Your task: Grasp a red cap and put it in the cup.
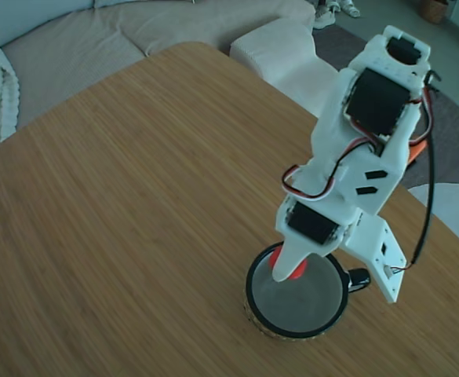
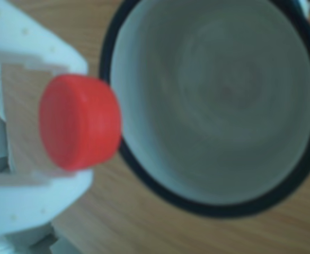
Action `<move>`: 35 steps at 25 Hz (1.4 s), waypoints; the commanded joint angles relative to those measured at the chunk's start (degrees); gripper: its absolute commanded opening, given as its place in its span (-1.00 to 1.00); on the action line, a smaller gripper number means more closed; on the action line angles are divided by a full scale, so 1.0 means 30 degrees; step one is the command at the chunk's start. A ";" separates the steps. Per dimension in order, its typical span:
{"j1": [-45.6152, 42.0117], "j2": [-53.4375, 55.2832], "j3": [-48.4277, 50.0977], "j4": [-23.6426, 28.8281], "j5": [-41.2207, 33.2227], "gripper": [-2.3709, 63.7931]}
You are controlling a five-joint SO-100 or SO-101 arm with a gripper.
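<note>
Right now we see the jaws closed on the red cap (image 2: 79,123), holding it over the black rim of the cup (image 1: 257,310), which stands near the desk's (image 1: 135,196) front edge in the fixed view, its pale inside bare.

We note the table (image 1: 135,204) as wood, fine straight grain, matt. The gripper (image 2: 17,124) looks like white moulded plastic, smooth. The red cap (image 2: 78,123): smooth plastic, dull sheen. The cup (image 2: 303,159) has a glossy black rim and a pale, glazed-looking inside.
</note>
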 commanded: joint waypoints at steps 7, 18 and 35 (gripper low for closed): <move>0.0322 0.0498 0.0762 0.0117 0.0029 -0.94; -0.0674 0.0176 0.0205 -0.0205 0.0029 -0.94; -0.2051 0.0176 0.0322 -0.0146 -0.0029 -0.91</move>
